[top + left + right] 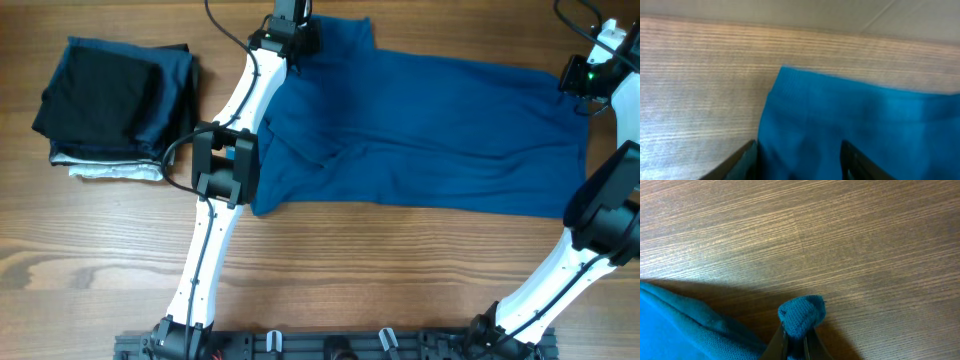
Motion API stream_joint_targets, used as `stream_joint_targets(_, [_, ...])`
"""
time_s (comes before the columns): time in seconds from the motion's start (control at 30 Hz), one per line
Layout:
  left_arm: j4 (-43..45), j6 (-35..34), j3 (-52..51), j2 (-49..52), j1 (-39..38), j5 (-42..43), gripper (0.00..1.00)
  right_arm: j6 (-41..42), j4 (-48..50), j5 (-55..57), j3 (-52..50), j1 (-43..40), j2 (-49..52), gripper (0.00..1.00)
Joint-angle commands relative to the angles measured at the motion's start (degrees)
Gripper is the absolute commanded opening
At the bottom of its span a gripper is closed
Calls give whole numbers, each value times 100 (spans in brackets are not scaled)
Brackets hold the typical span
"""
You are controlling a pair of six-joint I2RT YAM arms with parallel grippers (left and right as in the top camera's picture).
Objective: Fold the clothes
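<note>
T-shirt (801,314) corner — pinched, inside right gripper (796,342)

Medium-blue short-sleeved T-shirt (430,130) lies spread lengthwise across a wooden table (350,270) — softly wrinkled, one sleeve jutting toward the far edge.

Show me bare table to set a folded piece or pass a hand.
Free: table in front of the T-shirt, between the arms; also front-left, below the folded stack. Crowded: far edge, left hand over the shirt, right hand pinching its edge.
</note>
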Motion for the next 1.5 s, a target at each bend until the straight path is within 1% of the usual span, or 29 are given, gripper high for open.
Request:
stream_joint_targets(0.0, [-304,-114,-46,326,66,-286,52,9,7,-68,-44,-15,-138,4])
stream_joint_targets(0.07, [-826,-114,-46,326,63,-588,51,11,17,-70,-44,-15,-138,4])
stream_joint_targets(0.13, [-1246,-114,-46,319,63,-743,51,15,11,-72,-44,-15,-138,4])
stream_joint_targets(0.2, [-1851,-111,-46,321,63,-896,51,22,-11,-72,-44,-15,-138,4])
stream_joint_targets(0.3, [-2194,-35,-46,319,33,-890,50,35,-13,-94,-44,-13,-138,4])
stream_joint_targets(0.4, [-2570,236,-46,310,-37,-929,51,52,-31,-94,-44,-13,-138,4])
stream_joint_targets(0.5, [-3178,234,-44,240,-37,-1244,51,50,-46,-94,-44,-15,-138,4])
stream_joint_targets(0.6, [-3613,232,-35,31,-33,-1316,51,52,-42,-94,-44,-13,-138,4])
stream_joint_targets(0.63, [-3679,232,-35,-107,-42,-1316,62,50,-42,-94,-44,-15,-138,5])
stream_joint_targets(0.67, [-3681,232,-35,-286,-66,-1316,81,48,-44,-94,-44,-15,-138,4])
stream_joint_targets(0.7, [-3602,227,-35,-479,-90,-1307,87,50,-44,-92,-44,-13,-138,4])
stream_joint_targets(0.73, [-3480,227,-35,-675,-116,-1222,85,50,-44,-94,-44,-13,-138,4])
stream_joint_targets(0.8, [-3147,227,-35,-986,-151,-907,71,50,-44,-94,-44,-11,-138,4])
stream_joint_targets(0.87, [-2809,146,-35,-1152,-149,-592,67,52,-44,-94,-44,-11,-138,4])
stream_joint_targets(0.9, [-2577,-111,-35,-1161,-144,-448,63,48,-44,-94,-44,-11,-138,4])
stream_joint_targets(0.97, [-2302,-358,-52,-1075,-133,-328,60,52,-44,-94,-44,-9,-138,5])
stream_joint_targets(1.1, [-1832,-461,-52,-748,-131,-376,60,52,-44,-94,-44,-9,-138,4])
stream_joint_targets(1.13, [-1722,-461,-52,-658,-127,-450,59,55,-44,-94,-44,-9,-138,4])
stream_joint_targets(1.2, [-1416,-457,-52,-417,-127,-892,59,72,-44,-94,-44,-9,-138,4])
stream_joint_targets(1.33, [-1008,-431,-52,-109,-98,-968,58,70,-39,-94,-44,-11,-138,5])
stream_joint_targets(1.43, [-765,-433,-52,94,-66,-1388,57,68,-42,-94,-44,-11,-138,4])
stream_joint_targets(1.47, [-704,-431,-52,140,-52,-1408,57,70,-42,-94,-44,-9,-138,4])
